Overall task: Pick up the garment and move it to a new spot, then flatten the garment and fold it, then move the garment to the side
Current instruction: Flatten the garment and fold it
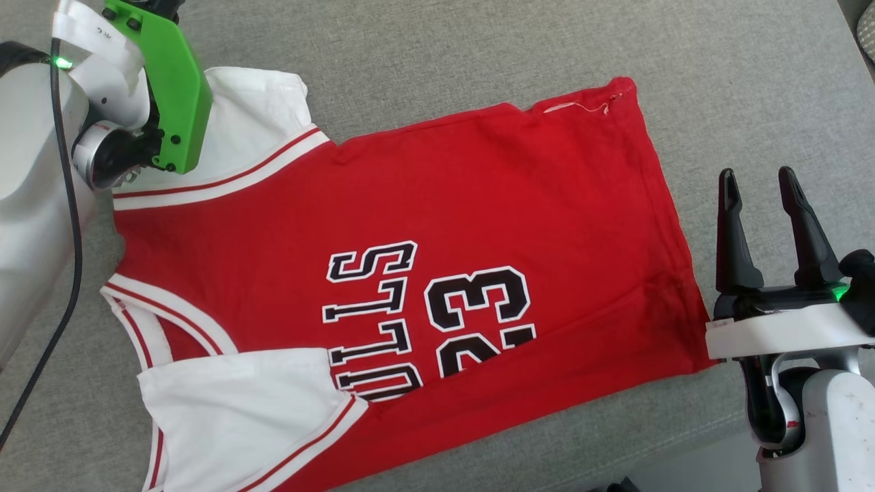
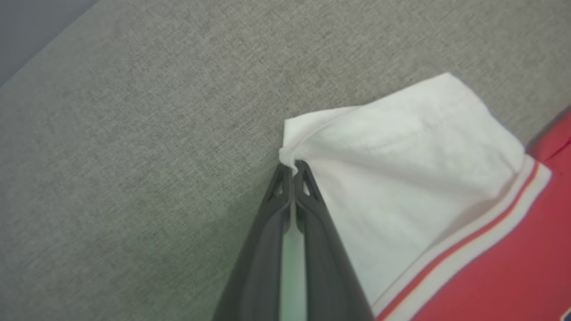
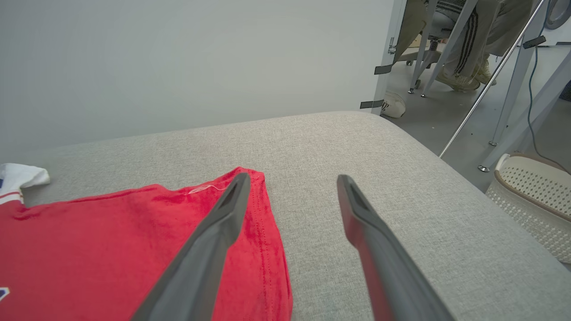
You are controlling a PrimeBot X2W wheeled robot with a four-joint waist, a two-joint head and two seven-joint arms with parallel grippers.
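Pinching garment (image 2: 401,178) sleeve edge, left tool (image 2: 293,168); cushion (image 2: 134,133) beyond.

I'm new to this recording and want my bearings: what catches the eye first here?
A red basketball jersey with white sleeves and black BULLS 23 print lies spread on the grey fabric cushion. The left pincer, on an arm with a bright green plastic bracket, is shut on a corner of the jersey's white sleeve; the right pincer stands open beside the hem.
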